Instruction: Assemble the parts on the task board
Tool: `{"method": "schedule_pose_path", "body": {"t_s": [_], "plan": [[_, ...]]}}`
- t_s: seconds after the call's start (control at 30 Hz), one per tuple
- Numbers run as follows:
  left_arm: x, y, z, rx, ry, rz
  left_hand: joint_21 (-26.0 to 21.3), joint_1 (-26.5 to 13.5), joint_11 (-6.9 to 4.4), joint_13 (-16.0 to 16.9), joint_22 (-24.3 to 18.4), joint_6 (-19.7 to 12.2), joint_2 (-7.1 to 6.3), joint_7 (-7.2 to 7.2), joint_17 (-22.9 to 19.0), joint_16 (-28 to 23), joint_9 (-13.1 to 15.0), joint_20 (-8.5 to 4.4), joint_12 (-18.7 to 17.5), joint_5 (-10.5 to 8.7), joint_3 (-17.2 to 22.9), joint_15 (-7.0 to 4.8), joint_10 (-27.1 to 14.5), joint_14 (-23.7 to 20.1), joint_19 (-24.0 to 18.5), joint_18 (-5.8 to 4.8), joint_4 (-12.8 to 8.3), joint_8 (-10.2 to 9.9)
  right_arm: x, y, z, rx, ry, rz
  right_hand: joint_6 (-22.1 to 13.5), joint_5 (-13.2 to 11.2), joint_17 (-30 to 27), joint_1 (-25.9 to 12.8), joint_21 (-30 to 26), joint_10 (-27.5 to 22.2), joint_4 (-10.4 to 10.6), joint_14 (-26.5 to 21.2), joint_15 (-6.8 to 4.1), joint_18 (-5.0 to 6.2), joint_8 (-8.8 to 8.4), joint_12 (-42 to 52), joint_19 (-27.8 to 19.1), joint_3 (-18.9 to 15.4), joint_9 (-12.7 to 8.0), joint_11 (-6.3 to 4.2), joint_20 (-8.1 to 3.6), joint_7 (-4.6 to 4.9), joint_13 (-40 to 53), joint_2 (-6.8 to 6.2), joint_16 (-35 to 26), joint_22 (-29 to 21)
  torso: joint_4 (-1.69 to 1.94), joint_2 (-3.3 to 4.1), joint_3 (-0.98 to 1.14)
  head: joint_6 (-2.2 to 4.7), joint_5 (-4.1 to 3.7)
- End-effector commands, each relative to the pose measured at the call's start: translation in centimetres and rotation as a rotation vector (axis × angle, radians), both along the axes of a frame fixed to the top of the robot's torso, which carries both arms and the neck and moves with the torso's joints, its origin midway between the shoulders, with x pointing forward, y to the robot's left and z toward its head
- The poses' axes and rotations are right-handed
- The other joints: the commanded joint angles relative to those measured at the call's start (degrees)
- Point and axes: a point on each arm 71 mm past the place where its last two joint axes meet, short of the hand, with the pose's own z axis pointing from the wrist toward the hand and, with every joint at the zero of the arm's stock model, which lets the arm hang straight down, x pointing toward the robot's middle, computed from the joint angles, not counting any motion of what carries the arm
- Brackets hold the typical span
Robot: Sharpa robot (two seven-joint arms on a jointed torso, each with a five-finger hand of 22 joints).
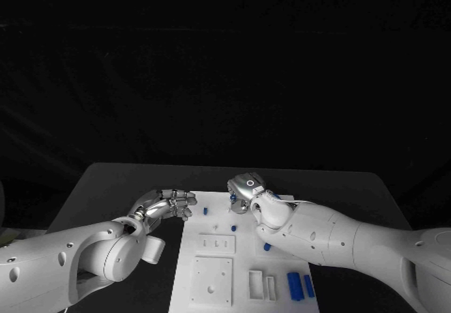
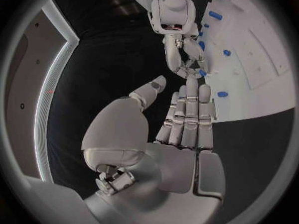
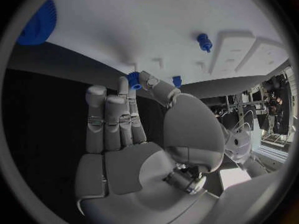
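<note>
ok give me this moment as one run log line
left hand: empty, fingers straight, at task board's far left edge | right hand: pinching small blue part at board's far edge | loose blue parts on board near right

Scene dim, background black; task board [image 1: 240, 261] brightly lit. Wrist views strongly curved at edges, rims blurred and dark.
</note>
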Motion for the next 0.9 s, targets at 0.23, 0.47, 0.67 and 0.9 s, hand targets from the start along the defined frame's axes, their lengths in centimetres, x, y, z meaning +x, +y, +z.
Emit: {"method": "schedule_pose_path", "body": {"t_s": [0.23, 0.47, 0.67, 0.9], "plan": [[-0.06, -0.32, 0.15, -0.011, -0.005, -0.019, 0.30, -0.61, 0.34, 0.01, -0.08, -0.33, 0.08, 0.16, 0.10, -0.35, 0.08, -0.58, -0.21, 0.32, 0.20, 0.32, -0.01, -0.06, 0.00, 1.23, -0.34, -0.32, -0.11, 0.42, -0.45, -0.007, 0.026, 0.015, 0.27, 0.15, 0.09, 0.67, 0.31, -0.06, 0.04, -0.54, -0.92, 4.00, 0.21, 0.25, -0.01, 0.38, 5.52, -0.13, -0.31, -0.06, 0.22, 0.08, 0.36, 1.08, -0.04, -0.03, 0.02, -0.31, 0.06], [-0.05, -0.40, 0.15, -0.011, -0.005, -0.020, 0.31, -0.63, 0.33, 0.01, -0.08, -0.33, 0.07, 0.16, 0.11, -0.35, 0.08, -0.58, -0.22, 0.32, 0.22, 0.32, -0.01, -0.06, -0.01, 1.23, -0.36, -0.32, -0.12, 0.52, -0.75, -0.001, 0.042, 0.016, 0.25, 0.15, 0.08, 0.67, 0.30, -0.09, 0.07, -0.56, -0.91, 4.00, 0.18, 0.22, -0.03, 0.40, 5.55, -0.12, -0.31, -0.06, 0.29, 0.07, 0.35, 1.07, 0.01, -0.10, -0.02, -0.49, 0.09], [-0.05, -0.44, 0.15, -0.012, -0.005, -0.021, 0.32, -0.64, 0.33, 0.02, -0.09, -0.33, 0.07, 0.15, 0.11, -0.35, 0.09, -0.58, -0.22, 0.31, 0.23, 0.32, 0.00, -0.06, -0.01, 1.23, -0.38, -0.31, -0.09, 0.53, -0.99, 0.001, 0.044, 0.012, 0.20, 0.15, 0.07, 0.65, 0.30, -0.13, 0.12, -0.58, -0.89, 4.00, 0.12, 0.18, -0.07, 0.43, 5.58, -0.10, -0.29, -0.04, 0.38, 0.06, 0.33, 1.06, -0.03, -0.11, -0.02, -0.54, 0.22], [-0.03, -0.45, 0.15, -0.011, -0.005, -0.021, 0.33, -0.67, 0.33, 0.02, -0.09, -0.33, 0.07, 0.15, 0.12, -0.36, 0.09, -0.58, -0.24, 0.31, 0.24, 0.32, 0.00, -0.05, -0.02, 1.23, -0.39, -0.32, 0.00, 0.43, -0.97, 0.004, 0.040, 0.004, 0.13, 0.15, 0.05, 0.62, 0.28, -0.22, 0.19, -0.60, -0.87, 4.00, 0.03, 0.10, -0.13, 0.47, 5.63, -0.08, -0.27, -0.01, 0.51, 0.07, 0.29, 1.04, -0.08, -0.11, -0.02, -0.54, 0.22]]}}
